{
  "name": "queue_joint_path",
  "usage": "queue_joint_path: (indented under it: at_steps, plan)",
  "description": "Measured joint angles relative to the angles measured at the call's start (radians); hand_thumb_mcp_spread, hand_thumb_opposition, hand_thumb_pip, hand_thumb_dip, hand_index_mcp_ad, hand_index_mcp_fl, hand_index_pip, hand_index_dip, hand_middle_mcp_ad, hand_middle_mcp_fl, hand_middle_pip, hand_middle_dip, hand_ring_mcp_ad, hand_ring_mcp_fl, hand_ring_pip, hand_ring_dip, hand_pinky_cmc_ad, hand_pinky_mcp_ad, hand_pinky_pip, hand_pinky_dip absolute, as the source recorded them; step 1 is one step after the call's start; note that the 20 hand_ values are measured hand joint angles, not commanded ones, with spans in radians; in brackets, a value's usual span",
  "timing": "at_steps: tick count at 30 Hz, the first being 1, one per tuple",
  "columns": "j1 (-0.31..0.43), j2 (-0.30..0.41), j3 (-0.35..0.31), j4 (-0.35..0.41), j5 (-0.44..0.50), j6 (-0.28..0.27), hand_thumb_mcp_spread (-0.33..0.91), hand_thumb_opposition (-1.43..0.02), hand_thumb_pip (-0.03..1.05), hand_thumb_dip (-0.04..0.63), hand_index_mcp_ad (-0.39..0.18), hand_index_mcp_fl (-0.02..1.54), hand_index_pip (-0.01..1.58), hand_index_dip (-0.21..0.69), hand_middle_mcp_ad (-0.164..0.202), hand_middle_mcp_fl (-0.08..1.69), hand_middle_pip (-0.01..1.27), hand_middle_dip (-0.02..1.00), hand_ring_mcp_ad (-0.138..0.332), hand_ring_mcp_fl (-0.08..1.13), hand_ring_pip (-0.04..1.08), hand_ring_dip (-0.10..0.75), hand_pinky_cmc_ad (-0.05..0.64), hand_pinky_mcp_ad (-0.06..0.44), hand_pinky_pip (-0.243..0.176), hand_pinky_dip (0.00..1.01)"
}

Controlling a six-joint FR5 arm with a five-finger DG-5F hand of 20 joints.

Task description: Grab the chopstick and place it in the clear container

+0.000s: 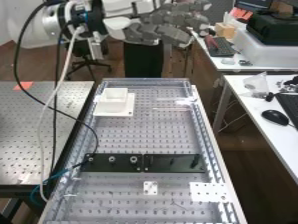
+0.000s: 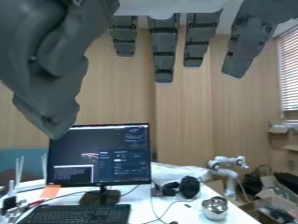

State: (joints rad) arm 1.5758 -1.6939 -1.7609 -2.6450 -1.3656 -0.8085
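Above the bench's far end, the hand (image 1: 166, 32) hung in midair, fingers (image 2: 163, 50) straight and spread with gaps between. 1 thin pale stick (image 1: 170, 109), probably the chopstick, lay crosswise on the perforated board (image 1: 153, 135), near a clear piece (image 1: 186, 101) too small to identify. White square dish (image 1: 114, 104) sat on a white plate (image 1: 126, 111) just beside. 2 black plates (image 1: 112, 169) (image 1: 174, 163) lay closer to the high camera.Above the bench's far end, the hand (image 1: 166, 32) hung in midair, fingers (image 2: 163, 50) straight and spread with gaps between. 1 thin pale stick (image 1: 170, 109), probably the chopstick, lay crosswise on the perforated board (image 1: 153, 135), near a clear piece (image 1: 186, 101) too small to identify. White square dish (image 1: 114, 104) sat on a white plate (image 1: 126, 111), off to the high view's left of the stick. Black bar (image 1: 174, 163) lay across the board, nearer the high camera.

On the bench (image 1: 146, 137) are one white box (image 1: 114, 105), two black plates (image 1: 174, 163), two perforated white plates (image 1: 205, 187), and perhaps one thin stick (image 1: 170, 108)
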Motion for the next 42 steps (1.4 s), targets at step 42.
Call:
queue_joint_path:
  at_steps: [42]
  plan:
    - [-0.009,-0.026,0.042,-0.038,-0.057,0.003,-0.1,-0.91,0.96,0.093,-0.101,0.03,0.1,-0.108,0.112,0.2,0.1,0.33,0.133,0.01,0.11,0.183,0.396,0.344,-0.108,0.31]
